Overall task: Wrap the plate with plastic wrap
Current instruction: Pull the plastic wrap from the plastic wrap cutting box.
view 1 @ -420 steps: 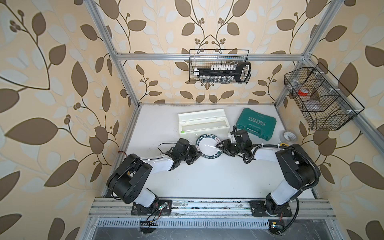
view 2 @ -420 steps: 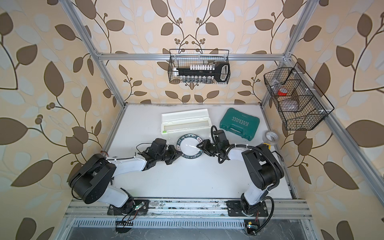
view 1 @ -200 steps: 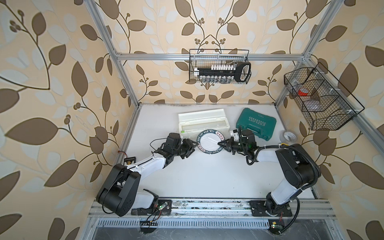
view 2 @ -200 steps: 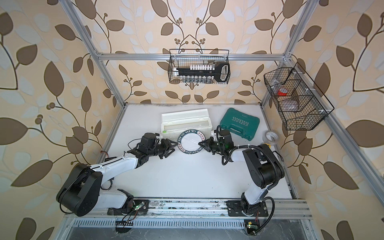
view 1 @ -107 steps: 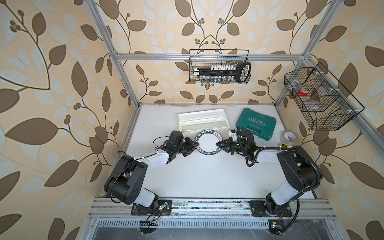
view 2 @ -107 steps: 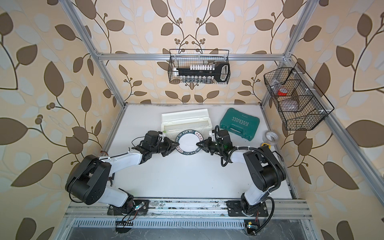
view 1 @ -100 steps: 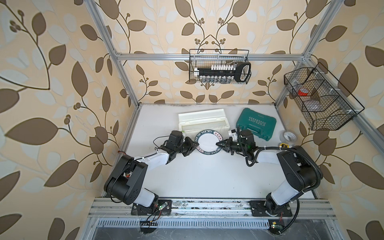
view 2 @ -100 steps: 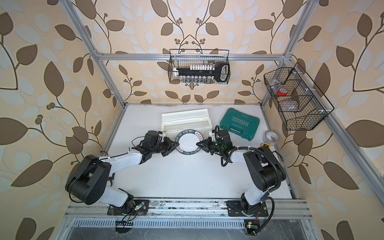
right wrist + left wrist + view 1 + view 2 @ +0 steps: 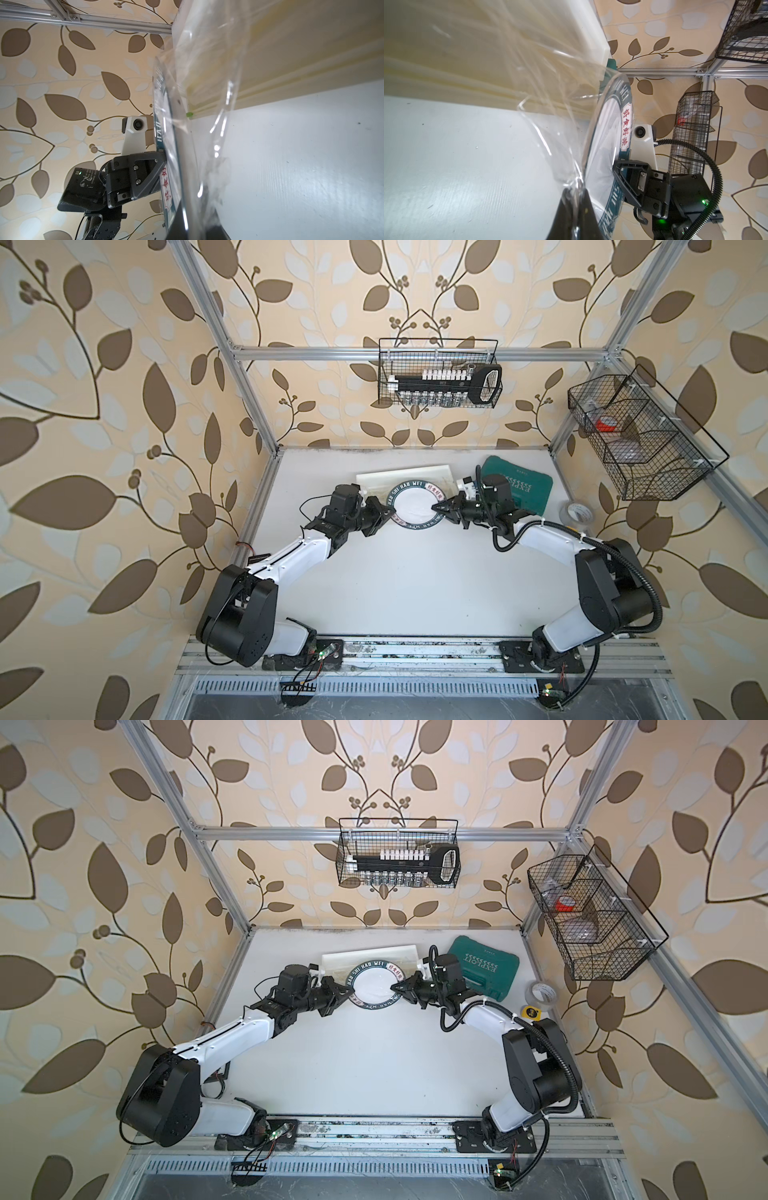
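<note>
Beside the box (image 9: pixel 374 483), left gripper (image 9: pixel 388 512) and right gripper (image 9: pixel 436 508) pinch wrap (image 9: pixel 550 128) against the plate (image 9: pixel 413 506) rim; uneven pulling could tear it

White left arm (image 9: pixel 299 551) and white right arm (image 9: pixel 552 543) stretched forward, wrists turned inward; black left gripper (image 9: pixel 390 512) and black right gripper (image 9: pixel 436 508) pointed toward each other, fingers (image 9: pixel 571 218) pinched closed.

Plate (image 9: pixel 415 506): white centre, dark green-black rim, white letters, white patches with red characters. Plastic wrap (image 9: pixel 550 116) clear, glossy white streaks. Dispenser box (image 9: pixel 382 480) cream-white. Case (image 9: pixel 528 485), right of centre, teal with pale lettering. Counter (image 9: pixel 415 580) white. Wallpaper (image 9: pixel 104 448) beige, brown leaves. My left claw (image 9: pixel 390 511) and right claw (image 9: pixel 436 507) black.
</note>
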